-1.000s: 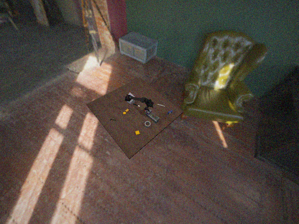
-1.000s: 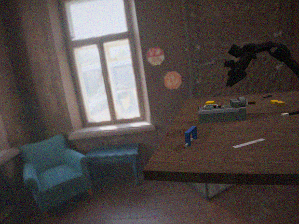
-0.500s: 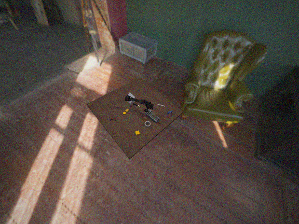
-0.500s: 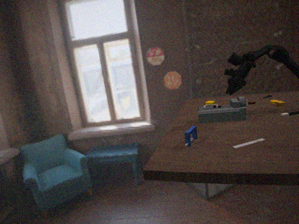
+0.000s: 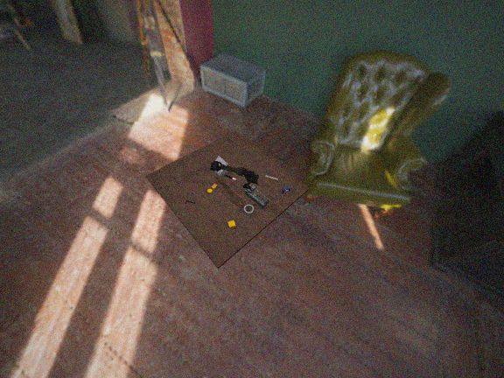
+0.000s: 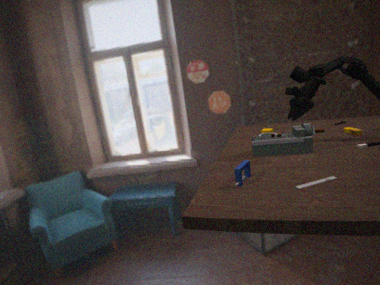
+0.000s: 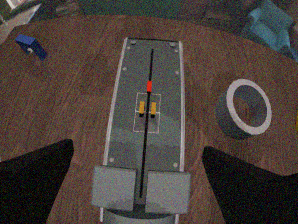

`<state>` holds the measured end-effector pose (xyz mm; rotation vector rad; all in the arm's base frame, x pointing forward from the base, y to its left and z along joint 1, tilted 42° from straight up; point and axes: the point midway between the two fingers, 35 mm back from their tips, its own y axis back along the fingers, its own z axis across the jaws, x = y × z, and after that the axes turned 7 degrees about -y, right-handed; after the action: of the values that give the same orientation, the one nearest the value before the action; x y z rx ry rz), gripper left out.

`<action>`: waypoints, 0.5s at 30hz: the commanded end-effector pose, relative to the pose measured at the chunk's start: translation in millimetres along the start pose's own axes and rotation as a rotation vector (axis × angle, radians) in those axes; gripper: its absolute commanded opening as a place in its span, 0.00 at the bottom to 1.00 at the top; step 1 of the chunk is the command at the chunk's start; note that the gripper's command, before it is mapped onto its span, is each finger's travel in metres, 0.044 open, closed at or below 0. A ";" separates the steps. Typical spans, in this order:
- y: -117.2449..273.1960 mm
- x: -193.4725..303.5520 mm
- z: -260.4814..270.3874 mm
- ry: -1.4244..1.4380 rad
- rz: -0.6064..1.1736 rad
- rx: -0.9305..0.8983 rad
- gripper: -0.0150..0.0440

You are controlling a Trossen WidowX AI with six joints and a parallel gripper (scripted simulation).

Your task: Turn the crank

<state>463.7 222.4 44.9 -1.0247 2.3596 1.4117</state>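
Note:
The machine [image 7: 148,123] [image 5: 258,198] [image 6: 282,142] is a long grey body on the wooden table [image 5: 197,227] [image 6: 280,204]. A dark slot runs along its top. In the wrist view the red pointer [image 7: 149,86] sits in the slot a little past the two brass marks [image 7: 147,108], on the side away from the housing block [image 7: 140,189]. My gripper [image 7: 139,151] [image 5: 251,186] [image 6: 295,110] is open and empty. It hangs above the housing end and touches nothing.
A grey tape ring [image 7: 248,108] [image 5: 248,208] lies right of the machine. A blue U-shaped piece [image 7: 29,46] [image 6: 241,170] [image 5: 286,189], a white strip [image 6: 316,182] [image 5: 271,177] and yellow blocks [image 5: 231,223] [image 6: 352,130] lie scattered around. A green armchair [image 5: 372,140] stands beside the table.

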 end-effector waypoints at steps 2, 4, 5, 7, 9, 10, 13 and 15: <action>19.9 -17.3 4.8 -0.014 -0.012 -0.002 1.00; 29.0 -23.2 6.3 -0.015 -0.012 -0.001 1.00; 32.7 -25.5 6.9 -0.016 -0.012 -0.001 1.00; 33.1 -25.2 6.8 -0.015 -0.013 0.000 1.00; 36.7 -22.6 5.9 -0.013 -0.019 0.003 1.00; 39.3 -20.5 5.2 -0.011 -0.023 0.005 1.00; 47.2 -13.8 3.0 -0.006 -0.036 0.013 1.00; 52.2 -9.1 1.5 -0.002 -0.045 0.018 1.00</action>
<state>445.4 245.3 81.7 -1.0530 2.3346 1.3873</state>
